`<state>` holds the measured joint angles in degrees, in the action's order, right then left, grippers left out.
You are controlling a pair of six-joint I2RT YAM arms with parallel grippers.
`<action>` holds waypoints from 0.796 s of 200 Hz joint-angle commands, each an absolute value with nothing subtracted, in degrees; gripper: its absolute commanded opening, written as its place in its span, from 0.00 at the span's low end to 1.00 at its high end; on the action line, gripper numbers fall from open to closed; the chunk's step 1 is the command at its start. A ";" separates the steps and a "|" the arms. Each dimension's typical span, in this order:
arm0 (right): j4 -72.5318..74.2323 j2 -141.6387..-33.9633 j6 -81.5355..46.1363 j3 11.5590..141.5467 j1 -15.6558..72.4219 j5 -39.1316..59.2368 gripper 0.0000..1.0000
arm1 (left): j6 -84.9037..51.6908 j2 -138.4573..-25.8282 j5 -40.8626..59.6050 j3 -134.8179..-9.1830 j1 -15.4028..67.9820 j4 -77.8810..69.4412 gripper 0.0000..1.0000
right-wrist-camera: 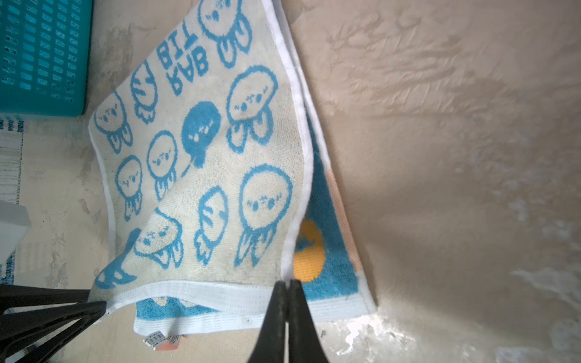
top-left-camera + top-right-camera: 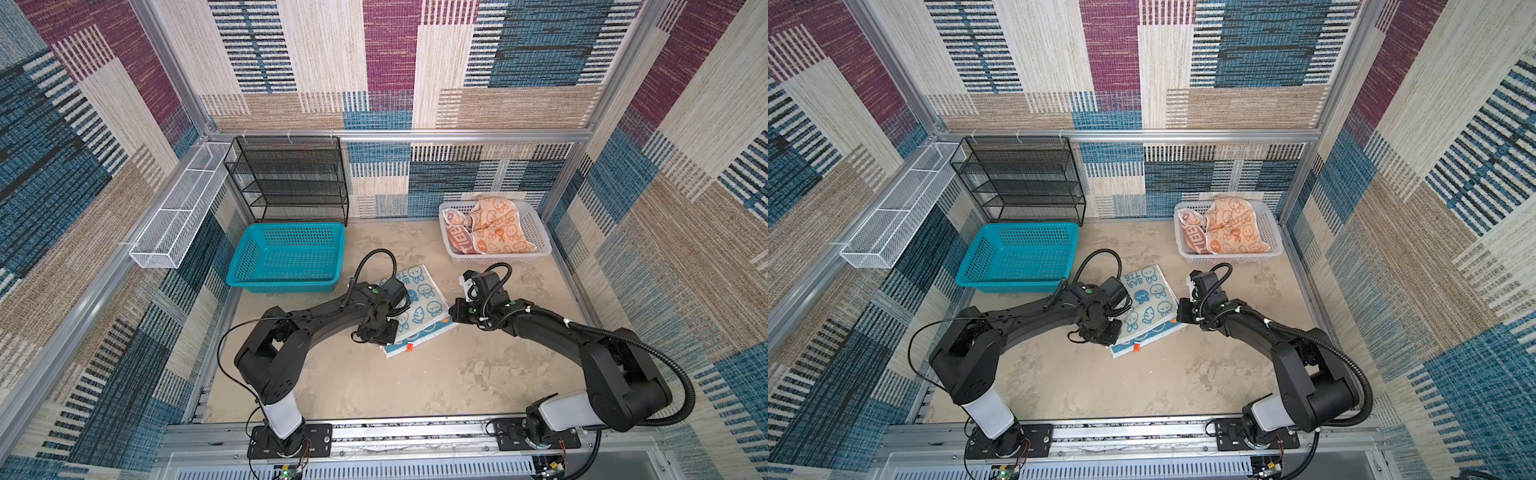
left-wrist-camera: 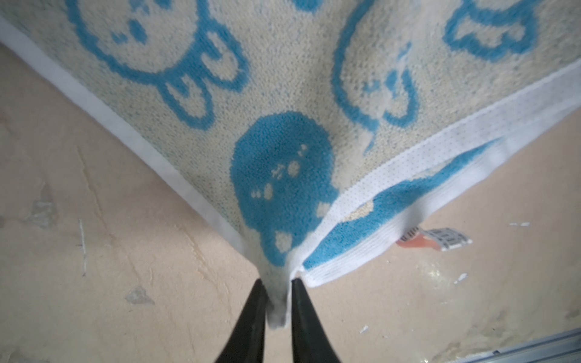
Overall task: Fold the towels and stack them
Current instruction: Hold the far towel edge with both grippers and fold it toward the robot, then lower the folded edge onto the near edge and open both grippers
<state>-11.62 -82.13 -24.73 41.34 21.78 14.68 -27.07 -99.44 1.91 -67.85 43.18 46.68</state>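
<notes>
Two arms [image 2: 316, 316] bent inward, left claw [image 3: 276, 283], right claw [image 1: 286, 281] pinching towel [image 2: 428, 299] corners

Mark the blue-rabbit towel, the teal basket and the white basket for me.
blue-rabbit towel [image 2: 428, 297]: in a top view, pale top layer among the rabbit faces.
teal basket [image 2: 291, 259]: in a top view, bare perforated floor.
white basket [image 2: 498, 259]: in a top view, near wall.

You read "RAB BIT" in blue on the pale towel [image 1: 204, 176]. "BBIT" is partly legible on the lettered towel [image 2: 460, 244]. The tag [image 1: 157, 339] print is illegible.
</notes>
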 commanded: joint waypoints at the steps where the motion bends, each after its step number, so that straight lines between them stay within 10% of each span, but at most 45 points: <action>1: -13.21 -80.90 -23.82 41.83 21.80 13.21 0.00 | -27.70 -98.48 3.26 -68.31 43.33 46.27 0.23; 159: -8.89 -87.53 -21.92 38.78 20.32 11.87 0.00 | -27.49 -103.40 4.03 -73.77 38.13 39.98 0.39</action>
